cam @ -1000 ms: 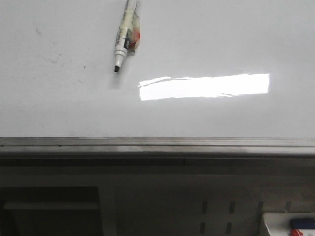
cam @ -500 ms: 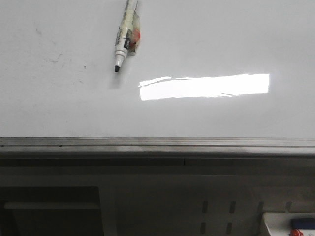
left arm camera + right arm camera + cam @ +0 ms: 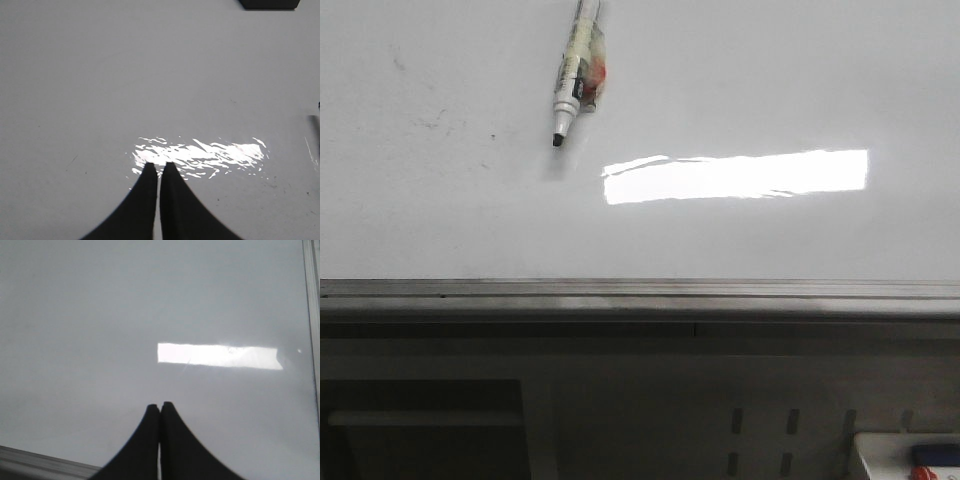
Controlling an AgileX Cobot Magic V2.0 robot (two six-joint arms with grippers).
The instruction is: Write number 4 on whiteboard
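Note:
The whiteboard (image 3: 720,90) is a large glossy white board with a grey metal edge strip (image 3: 640,292) and a bright rectangular reflection (image 3: 735,175). No number 4 shows on it, only faint old smudges (image 3: 435,120). A white marker (image 3: 575,75) with a dark tip lies uncapped on the board at the far middle, tip pointing toward me. My left gripper (image 3: 160,165) is shut and empty above the bare board (image 3: 150,75). My right gripper (image 3: 160,405) is shut and empty above the board (image 3: 100,315) near its edge strip (image 3: 311,315). Neither gripper shows in the front view.
A white tray (image 3: 905,455) with a blue and a red item sits below the board at the front right. A dark object (image 3: 270,4) shows at the edge of the left wrist view.

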